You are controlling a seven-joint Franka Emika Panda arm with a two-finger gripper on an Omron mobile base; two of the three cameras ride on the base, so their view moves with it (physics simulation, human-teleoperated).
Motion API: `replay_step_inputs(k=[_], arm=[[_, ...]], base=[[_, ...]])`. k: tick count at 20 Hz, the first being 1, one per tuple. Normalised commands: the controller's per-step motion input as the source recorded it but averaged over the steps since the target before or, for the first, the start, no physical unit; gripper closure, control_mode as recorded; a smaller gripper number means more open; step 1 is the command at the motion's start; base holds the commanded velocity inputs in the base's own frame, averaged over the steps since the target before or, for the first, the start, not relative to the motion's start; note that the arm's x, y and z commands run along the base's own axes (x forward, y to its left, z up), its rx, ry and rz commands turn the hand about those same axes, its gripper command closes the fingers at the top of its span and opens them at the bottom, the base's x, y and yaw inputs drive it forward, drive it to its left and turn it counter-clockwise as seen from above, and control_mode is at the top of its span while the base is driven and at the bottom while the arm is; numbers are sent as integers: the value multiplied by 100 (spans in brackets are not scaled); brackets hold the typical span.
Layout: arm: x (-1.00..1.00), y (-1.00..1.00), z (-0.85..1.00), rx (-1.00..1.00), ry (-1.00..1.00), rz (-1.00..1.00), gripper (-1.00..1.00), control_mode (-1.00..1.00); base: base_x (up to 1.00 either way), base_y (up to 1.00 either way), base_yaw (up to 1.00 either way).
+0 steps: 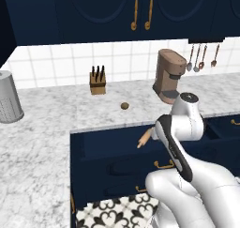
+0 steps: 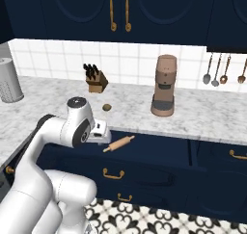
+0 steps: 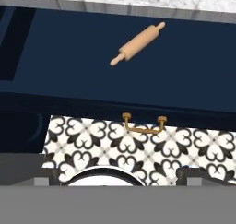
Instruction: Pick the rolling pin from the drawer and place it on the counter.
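- Under the counter (image 2: 193, 115) edge, the drawer (image 3: 193, 75) is pulled out; all places below are given relative to it.
- Counter: marbled top runs directly behind the drawer and, in the left base view, wraps round its left side (image 1: 33, 142). The right base view shows this too.
- Drawer: the hand view looks down into the navy floor and shows a gold handle (image 3: 144, 124) on the front panel, with patterned floor tile (image 3: 138, 147) beyond it. The left base view shows just the left end, the rest is behind the arm.
- Arm: white body stands in front of the drawer, with the elbow above its front edge in both base views.
- Coffee machine (image 2: 164, 86): on the counter behind the drawer, right of centre.
- Grey canister (image 1: 8, 98): far left of the drawer, on the counter.
- Knife block (image 1: 97, 80): behind the drawer, at the tile wall.
- Rolling pin (image 3: 137, 43): lies flat and diagonal on the drawer floor, near the back. Full length is clear in the hand view and the right base view (image 2: 118, 143); the left base view shows one handle end (image 1: 143, 140), the rest is hidden by the arm.
- Gripper (image 3: 117, 174): finger tips sit wide apart at the bottom of the hand view, nothing between them, well apart from the pin.
- Small brown ball (image 2: 107, 107): on the counter just behind the drawer.
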Motion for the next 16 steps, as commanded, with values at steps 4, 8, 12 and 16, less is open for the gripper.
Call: replay_step_inputs(k=[4,8,12,16], arm=[[81,-4,-26,3,0,0,-100,-100],[92,0,-46,0,4,0,-100,-100],[78,0,-34,0,10,0,-100,-100],[58,0,-30,0,14,0,-100,-100]], base=[[0,0,0],[0,0,0],[0,0,0],[0,0,0]])
